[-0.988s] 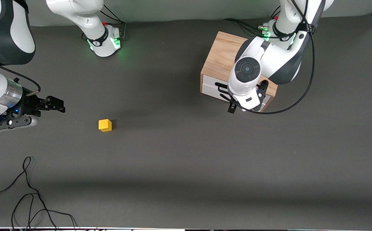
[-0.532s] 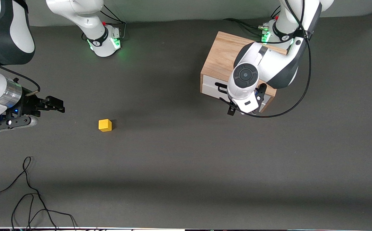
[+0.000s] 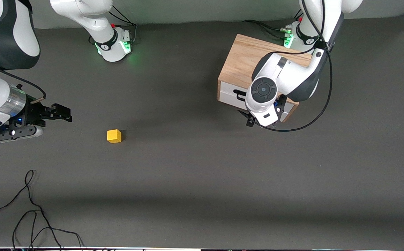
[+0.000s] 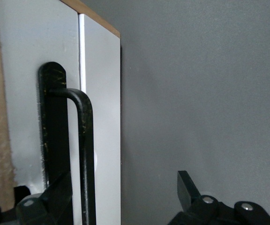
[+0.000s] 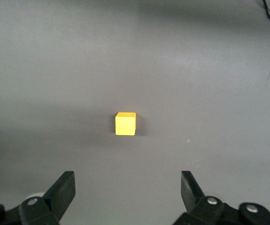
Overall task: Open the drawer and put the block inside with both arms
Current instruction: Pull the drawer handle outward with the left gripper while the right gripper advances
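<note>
Left tool [image 4: 123,197] astride drawer handle [image 4: 86,154]

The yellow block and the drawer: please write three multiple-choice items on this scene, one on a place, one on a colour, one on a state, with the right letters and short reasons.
1. Where is the yellow block?
A. on the cabinet
B. on the table, toward the right arm's end
C. in the drawer

2. What colour is the drawer handle?
A. black
B. white
C. yellow

3. How is the right gripper?
A. shut on the block
B. open, holding nothing
C. shut on the handle

Answers:
1 B, the block lies on the bare table.
2 A, the left wrist view shows a black bar on the white front.
3 B, its fingers stand wide apart, with the block apart from them.
</note>
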### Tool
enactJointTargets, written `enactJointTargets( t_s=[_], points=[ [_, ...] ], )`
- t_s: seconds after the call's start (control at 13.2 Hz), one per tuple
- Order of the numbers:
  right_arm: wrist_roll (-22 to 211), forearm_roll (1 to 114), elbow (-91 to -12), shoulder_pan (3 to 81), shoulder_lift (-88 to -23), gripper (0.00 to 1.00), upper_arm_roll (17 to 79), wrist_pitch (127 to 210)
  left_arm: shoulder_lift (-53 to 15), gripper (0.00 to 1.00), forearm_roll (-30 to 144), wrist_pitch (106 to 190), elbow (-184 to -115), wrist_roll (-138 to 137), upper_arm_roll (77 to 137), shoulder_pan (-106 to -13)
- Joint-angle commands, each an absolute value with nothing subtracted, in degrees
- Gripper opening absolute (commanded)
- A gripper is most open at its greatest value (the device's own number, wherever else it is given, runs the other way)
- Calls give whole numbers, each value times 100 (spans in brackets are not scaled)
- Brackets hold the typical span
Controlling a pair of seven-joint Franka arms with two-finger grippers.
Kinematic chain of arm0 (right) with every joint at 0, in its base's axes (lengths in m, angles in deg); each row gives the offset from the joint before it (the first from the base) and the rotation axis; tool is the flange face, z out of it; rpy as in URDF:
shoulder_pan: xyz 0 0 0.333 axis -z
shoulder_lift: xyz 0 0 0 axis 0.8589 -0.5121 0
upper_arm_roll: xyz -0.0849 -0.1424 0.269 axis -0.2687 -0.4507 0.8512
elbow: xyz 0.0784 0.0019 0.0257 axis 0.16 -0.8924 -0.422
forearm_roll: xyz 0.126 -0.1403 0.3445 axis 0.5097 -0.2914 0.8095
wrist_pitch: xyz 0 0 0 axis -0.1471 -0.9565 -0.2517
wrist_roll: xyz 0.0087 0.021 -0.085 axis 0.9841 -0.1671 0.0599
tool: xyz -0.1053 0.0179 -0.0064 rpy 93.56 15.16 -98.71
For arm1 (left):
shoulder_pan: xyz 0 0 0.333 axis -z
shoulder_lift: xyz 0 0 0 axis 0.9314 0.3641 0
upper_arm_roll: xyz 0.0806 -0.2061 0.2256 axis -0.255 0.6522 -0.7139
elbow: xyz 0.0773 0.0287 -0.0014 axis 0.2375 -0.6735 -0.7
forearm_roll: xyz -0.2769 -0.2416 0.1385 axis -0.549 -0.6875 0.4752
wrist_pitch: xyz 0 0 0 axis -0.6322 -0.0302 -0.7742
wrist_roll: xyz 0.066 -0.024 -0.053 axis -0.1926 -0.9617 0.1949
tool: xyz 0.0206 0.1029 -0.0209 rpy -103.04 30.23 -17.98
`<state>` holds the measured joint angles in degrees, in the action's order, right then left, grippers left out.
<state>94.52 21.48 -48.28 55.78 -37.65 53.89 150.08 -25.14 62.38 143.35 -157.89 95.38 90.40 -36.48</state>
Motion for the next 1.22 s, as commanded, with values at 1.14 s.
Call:
enactJointTargets(
  t_s=[1.14],
  points=[
    [9452, 2126, -6104, 5401, -3570, 100, 5344, 15956, -2054, 100, 6205, 14920, -15450, 9585, 8950, -3595]
  ],
)
